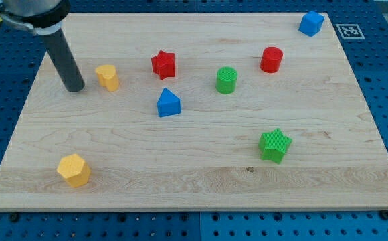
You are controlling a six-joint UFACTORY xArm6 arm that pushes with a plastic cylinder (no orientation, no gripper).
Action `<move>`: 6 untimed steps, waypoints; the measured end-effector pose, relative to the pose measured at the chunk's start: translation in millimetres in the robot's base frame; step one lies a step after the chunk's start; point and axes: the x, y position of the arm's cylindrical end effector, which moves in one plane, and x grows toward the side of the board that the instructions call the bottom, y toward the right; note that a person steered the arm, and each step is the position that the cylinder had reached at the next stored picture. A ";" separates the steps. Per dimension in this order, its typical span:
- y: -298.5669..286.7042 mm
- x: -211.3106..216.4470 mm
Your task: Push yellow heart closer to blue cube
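Yellow heart (108, 77) sits just right of my tip (75, 88), far from the blue cube (311, 23) at the view's top right. Wooden board (194, 181) holds eight blocks: two yellow, two red, two green, two blue. No fingers, only a bare rod.

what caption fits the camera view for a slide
My tip sits just left of the yellow heart, blue cube far at top right.

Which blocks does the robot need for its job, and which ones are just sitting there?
Needed for the job:
yellow heart, just to the view's right of my tip
blue cube, at the view's top right corner

Just lying about:
red star
red cylinder
green cylinder
green star
blue house-shaped block
yellow hexagon block
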 end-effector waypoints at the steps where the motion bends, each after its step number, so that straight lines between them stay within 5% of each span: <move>1: 20.6 -1.2; 4: 96.1 0.0; 6: 109.6 -41.2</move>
